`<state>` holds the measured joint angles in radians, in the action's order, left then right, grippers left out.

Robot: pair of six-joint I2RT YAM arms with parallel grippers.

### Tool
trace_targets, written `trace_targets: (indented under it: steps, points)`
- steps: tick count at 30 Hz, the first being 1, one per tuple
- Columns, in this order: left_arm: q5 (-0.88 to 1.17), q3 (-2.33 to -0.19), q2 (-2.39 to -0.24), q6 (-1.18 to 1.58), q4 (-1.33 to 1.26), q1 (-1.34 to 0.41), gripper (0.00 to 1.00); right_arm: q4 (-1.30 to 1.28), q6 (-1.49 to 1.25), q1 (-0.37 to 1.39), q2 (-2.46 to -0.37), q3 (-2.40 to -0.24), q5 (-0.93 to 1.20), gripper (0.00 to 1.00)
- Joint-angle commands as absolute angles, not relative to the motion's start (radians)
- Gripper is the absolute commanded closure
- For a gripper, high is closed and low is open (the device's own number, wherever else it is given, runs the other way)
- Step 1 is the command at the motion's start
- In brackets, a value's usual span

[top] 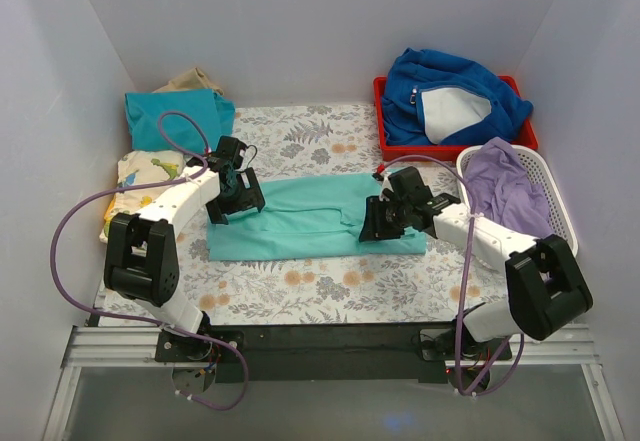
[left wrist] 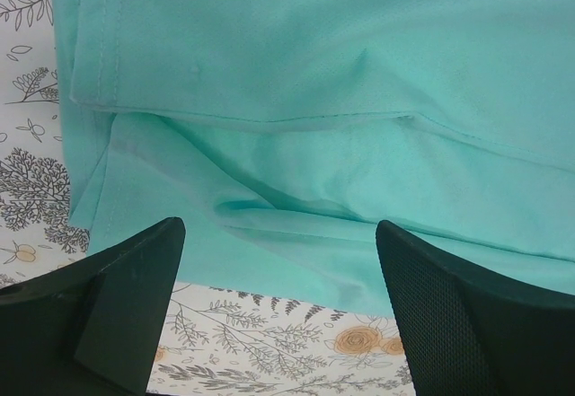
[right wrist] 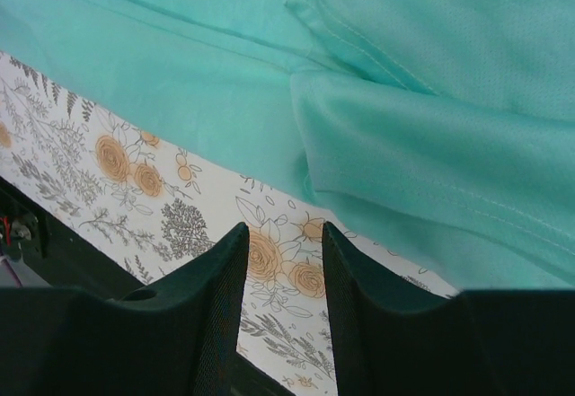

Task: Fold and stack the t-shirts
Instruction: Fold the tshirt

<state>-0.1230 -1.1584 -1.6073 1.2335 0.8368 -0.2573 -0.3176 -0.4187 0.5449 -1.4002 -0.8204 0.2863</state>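
Mid-fold: mint t-shirt [top: 310, 223] just ahead of both hands. Left hand [top: 236, 196] wide apart, right hand [top: 385, 218] narrowly apart — both empty. Next: pinch ends, fold over.

Legible text, labels, brands, numbers, signs: none in any view.
- mint-turquoise t-shirt [left wrist: 359, 55]: plain cloth and stitched seams only.
- table [right wrist: 135, 171], cover: floral print, no lettering.
- cream t-shirt [top: 140, 176], print: too small to read.
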Motion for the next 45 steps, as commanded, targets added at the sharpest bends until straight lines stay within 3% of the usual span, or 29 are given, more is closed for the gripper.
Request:
trace_targets:
  steps: [1,14,18,20,38,40,45]
  points:
    - [-0.137,-1.16,-1.588,1.216,0.831,-0.255,0.13,-0.25,-0.442,0.551,-1.414,-0.816,0.233,0.55]
    - [-0.167,-1.167,-1.62,1.204,0.842,-0.255,0.13,-0.187,-0.457,0.555,-1.483,-0.811,0.19,0.66]
    - [-0.175,-1.167,-1.628,1.201,0.844,-0.255,0.13,-0.181,-0.448,0.56,-1.473,-0.822,0.187,0.92]
    - [-0.176,-1.169,-1.629,1.201,0.844,-0.255,0.13,-0.183,-0.437,0.56,-1.462,-0.833,0.192,0.99]
    - [-0.169,-1.147,-1.652,1.19,0.835,-0.255,0.13,-0.368,-0.281,0.56,-1.678,-1.167,0.117,0.98]
    - [-0.166,-1.143,-1.654,1.192,0.834,-0.255,0.13,-0.405,-0.25,0.561,-1.73,-1.212,0.1,0.94]
    - [-0.173,-1.132,-1.648,1.192,0.833,-0.255,0.13,-0.442,-0.189,0.557,-1.796,-1.351,0.037,0.98]
